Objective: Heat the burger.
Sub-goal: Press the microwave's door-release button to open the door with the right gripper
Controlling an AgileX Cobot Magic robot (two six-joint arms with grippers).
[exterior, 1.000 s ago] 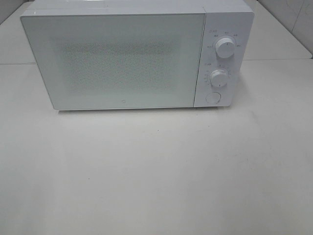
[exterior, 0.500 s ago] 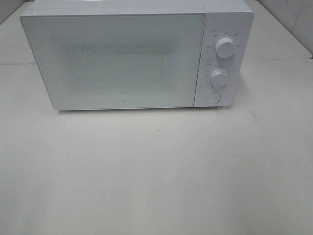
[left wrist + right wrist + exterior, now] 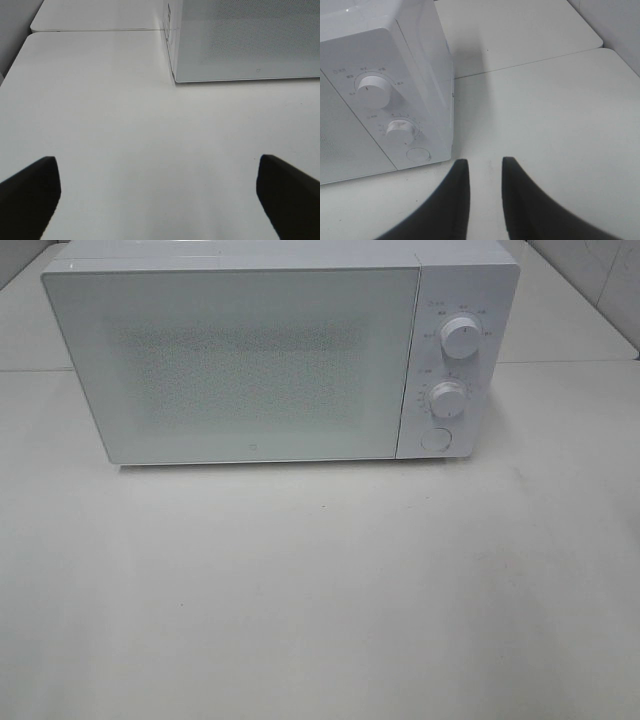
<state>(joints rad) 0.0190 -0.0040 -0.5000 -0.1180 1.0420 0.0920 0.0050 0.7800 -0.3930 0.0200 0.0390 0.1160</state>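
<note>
The left gripper (image 3: 156, 159) hangs over the bare near-left part of the pale white tabletop (image 3: 320, 590). Its two black fingers (image 3: 30, 195) stand wide apart with nothing between them.

Toward the far edge of the tabletop stands a white box-shaped microwave oven (image 3: 250, 360). Its wide door with a dotted, frosted window (image 3: 240, 365) is closed. The burger shows in no view, and nothing can be made out through the window, so its place cannot be told.

On the oven's right-hand panel sit a round white upper knob (image 3: 461, 337), a round white lower knob (image 3: 449, 400) and, below them, a round white button (image 3: 435, 439).

The right gripper (image 3: 484, 161) hovers over the tabletop near the oven's front right corner. Its black fingers (image 3: 455, 200) are drawn nearly together, with a narrow empty gap between them.
</note>
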